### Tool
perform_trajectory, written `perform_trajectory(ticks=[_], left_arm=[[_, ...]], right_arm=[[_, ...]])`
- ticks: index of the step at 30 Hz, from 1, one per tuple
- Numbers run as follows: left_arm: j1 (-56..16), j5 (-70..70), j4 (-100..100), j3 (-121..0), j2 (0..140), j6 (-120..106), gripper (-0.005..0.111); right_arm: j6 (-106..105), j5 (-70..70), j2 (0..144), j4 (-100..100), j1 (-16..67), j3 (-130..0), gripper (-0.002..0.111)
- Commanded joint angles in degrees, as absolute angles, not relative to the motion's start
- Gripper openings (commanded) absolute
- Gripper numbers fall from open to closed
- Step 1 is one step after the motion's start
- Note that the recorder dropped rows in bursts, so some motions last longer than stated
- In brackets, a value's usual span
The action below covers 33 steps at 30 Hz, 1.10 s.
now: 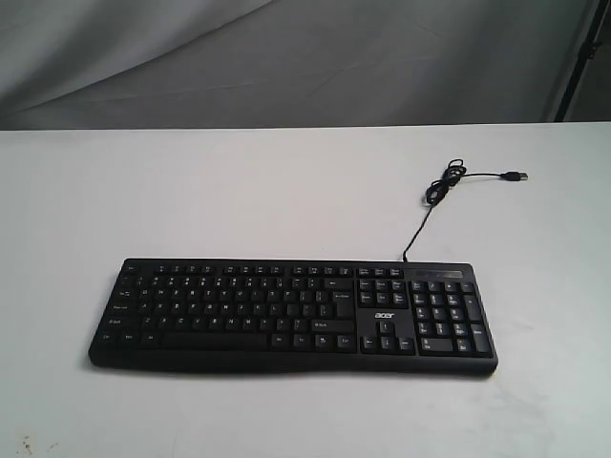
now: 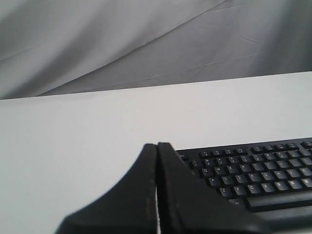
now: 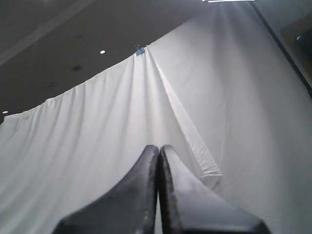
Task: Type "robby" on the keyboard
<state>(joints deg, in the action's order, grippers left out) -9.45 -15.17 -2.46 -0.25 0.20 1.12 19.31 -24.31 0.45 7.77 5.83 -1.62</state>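
Showing a white desk [image 1: 286,191] in the exterior view, with a grey cloth backdrop [image 1: 286,57] hanging behind its back edge.

Left gripper [image 2: 157,146] — seen only in its own wrist view. The two black fingers [image 2: 131,195] are pressed together along their whole length, the tips meet and nothing is pinched between them. The tips are held well above the desk, pointing nearly level, short of the keyboard [image 1: 291,315]. They do not touch the desk.

Keyboard: wide, black and full-size, lying flat near the front edge of the desk, about midway between the two front corners, with its long side parallel to that edge. White legends mark the keys. The number pad [image 1: 449,320] occupies the right end, and an "acer" logo [image 1: 384,316] sits above the arrow keys.

Cable [image 1: 417,229]: thin and black. It leaves the rear of the keyboard above the number pad, runs toward the back edge of the desk and gathers into a small coil [image 1: 447,181]. It ends in a USB plug [image 1: 516,176] lying loose on the desk toward the back right corner.

Right gripper [image 3: 159,147] — likewise seen only in its own wrist view. Its fingers [image 3: 195,204] are pressed together and grip nothing. They point upward at a draped white cloth [image 3: 122,122] and a dark ceiling with small round lights [image 3: 102,51].
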Motion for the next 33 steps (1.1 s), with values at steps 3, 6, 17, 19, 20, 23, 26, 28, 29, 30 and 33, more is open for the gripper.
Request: perform_trajectory(ticks=[3, 6, 17, 19, 20, 23, 26, 28, 29, 30, 33], left_arm=[[-9.8, -14.9, -2.7, 0.0, 0.0, 1.3, 0.0], [-9.8, -14.9, -2.7, 0.0, 0.0, 1.3, 0.0], [-9.8, -14.9, -2.7, 0.0, 0.0, 1.3, 0.0], [-9.8, -14.9, -2.7, 0.0, 0.0, 1.3, 0.0], [-9.8, -14.9, -2.7, 0.0, 0.0, 1.3, 0.0], [-9.8, -14.9, -2.7, 0.0, 0.0, 1.3, 0.0], [-9.8, -14.9, -2.7, 0.0, 0.0, 1.3, 0.0], [-9.8, -14.9, -2.7, 0.0, 0.0, 1.3, 0.0], [-9.8, -14.9, -2.7, 0.0, 0.0, 1.3, 0.0], [-9.8, -14.9, -2.7, 0.0, 0.0, 1.3, 0.0], [-9.8, -14.9, -2.7, 0.0, 0.0, 1.3, 0.0]], right_arm=[[26.2, -20.2, 13.6, -6.5, 6.2, -14.1, 0.0], [31.1, -20.9, 29.0, -20.0, 6.2, -24.5, 0.0], [11.7, 20.6, 71.1, -31.1, 11.4, -66.5, 0.0], [-3.5, 23.2, 73.8, -17.9, 11.6, -70.0, 0.0], [-18.3, 25.9, 75.3, -8.2, 11.6, -72.1, 0.0], [-51.4, 37.6, 79.3, 18.4, 11.4, -76.5, 0.0], [-63.7, 43.6, 83.1, 32.3, 11.4, -79.9, 0.0], [-67.5, 42.4, 86.5, 40.5, 11.4, -82.1, 0.0], [-68.8, 43.0, 87.9, 42.9, 11.4, -82.9, 0.0], [-69.8, 44.1, 89.4, 45.0, 11.4, -83.6, 0.0], [-72.7, 49.5, 93.5, 49.9, 11.5, -84.8, 0.0]])
